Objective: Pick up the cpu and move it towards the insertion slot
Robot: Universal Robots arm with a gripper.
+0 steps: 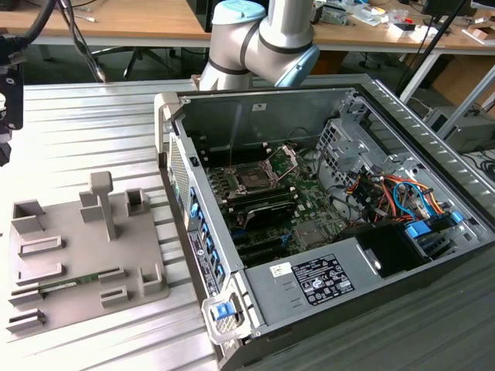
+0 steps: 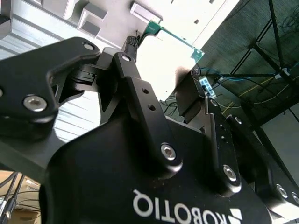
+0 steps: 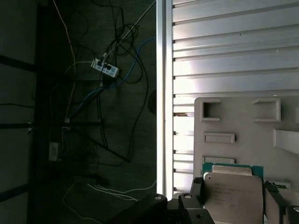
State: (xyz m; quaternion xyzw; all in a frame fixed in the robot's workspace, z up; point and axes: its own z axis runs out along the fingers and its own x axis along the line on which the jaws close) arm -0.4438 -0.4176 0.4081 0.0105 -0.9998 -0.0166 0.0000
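Observation:
The cpu [image 3: 233,193] has a pale silver top and a thin green rim. It sits between my two black fingers [image 3: 196,189], held above the grey fixture [image 3: 243,126]. In the second wrist view my gripper [image 2: 164,59] is shut on the cpu [image 2: 170,49], which shows bright white there. In the exterior view the gripper's black body [image 1: 8,93] hangs at the far left, above the table. The insertion slot [image 1: 252,178] is a dark square socket on the green board inside the open computer case [image 1: 166,116]. Its silver bracket [image 1: 285,158] is raised. The slot lies well off to the exterior view's right of the gripper.
A grey fixture [image 1: 77,247] with raised blocks and pockets lies on the ribbed table, with a green memory stick [image 1: 68,285] in it. The case walls stand around the board. Cables and a power supply [image 1: 325,282] crowd its right part. The arm [image 1: 267,39] reaches over the case's rear.

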